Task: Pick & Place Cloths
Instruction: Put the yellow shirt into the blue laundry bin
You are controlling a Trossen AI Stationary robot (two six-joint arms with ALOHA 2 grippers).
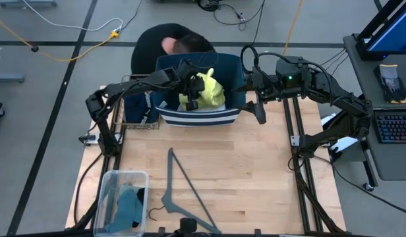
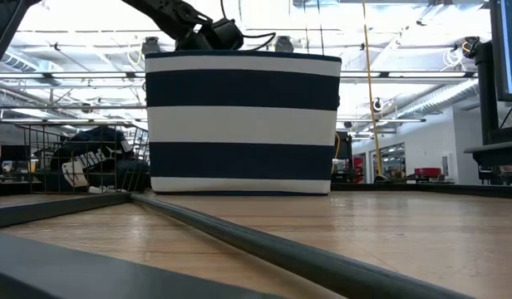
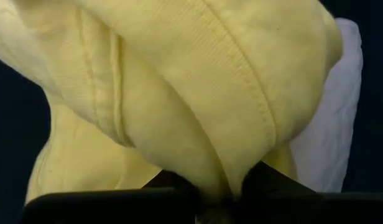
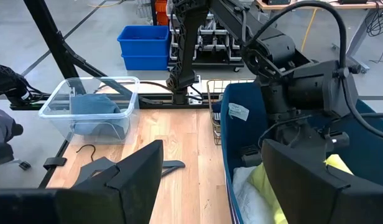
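The left pincer (image 1: 192, 100) is reaching down into a navy-and-white striped fabric basket (image 1: 200, 116), its fingers pinching a fold of soft yellow cloth (image 1: 206, 91) lying directly beneath it. The right pincer (image 1: 259, 110) is hovering wide open and empty just beside the basket's rim, above the wooden bench (image 1: 242, 178).

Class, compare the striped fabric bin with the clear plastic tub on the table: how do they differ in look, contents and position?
The striped bin is soft, opaque navy-and-white fabric; the clear tub is see-through plastic. The bin holds a yellow cloth that the left claw is in, with white fabric beside it; the tub holds teal rags. The bin stands at the table's far edge, the tub at a near corner. Both are open-topped and hold cloths.
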